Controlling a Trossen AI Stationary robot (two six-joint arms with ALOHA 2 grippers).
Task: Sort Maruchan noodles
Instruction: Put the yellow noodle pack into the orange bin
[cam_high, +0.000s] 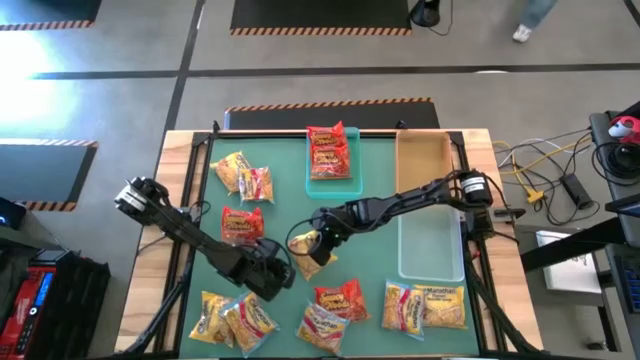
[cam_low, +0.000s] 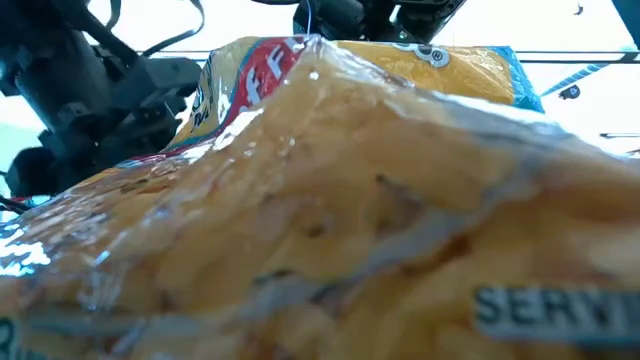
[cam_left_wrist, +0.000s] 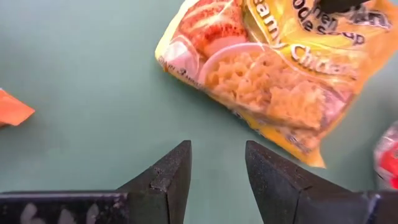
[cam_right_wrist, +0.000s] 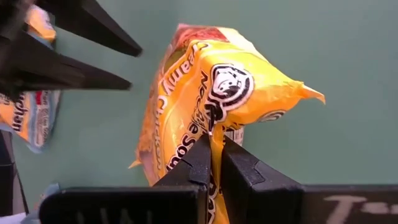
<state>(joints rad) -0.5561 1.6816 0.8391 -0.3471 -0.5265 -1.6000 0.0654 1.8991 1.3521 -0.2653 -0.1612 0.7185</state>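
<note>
- Yellow crinkly plastic Maruchan noodle packet (cam_right_wrist: 211, 87) hangs pinched in the right gripper (cam_right_wrist: 214, 155), over the middle of the green table mat (cam_high: 290, 200).
- Left gripper (cam_left_wrist: 217, 168) waits beside it, fingers apart, holding nothing.

A wooden counter (cam_high: 180, 160) carries a green mat (cam_high: 285, 215). On it lie scattered noodle packets (cam_high: 425, 305), a teal tray (cam_high: 312, 180), tan tray (cam_high: 422, 160) and clear tray (cam_high: 430, 250).
</note>
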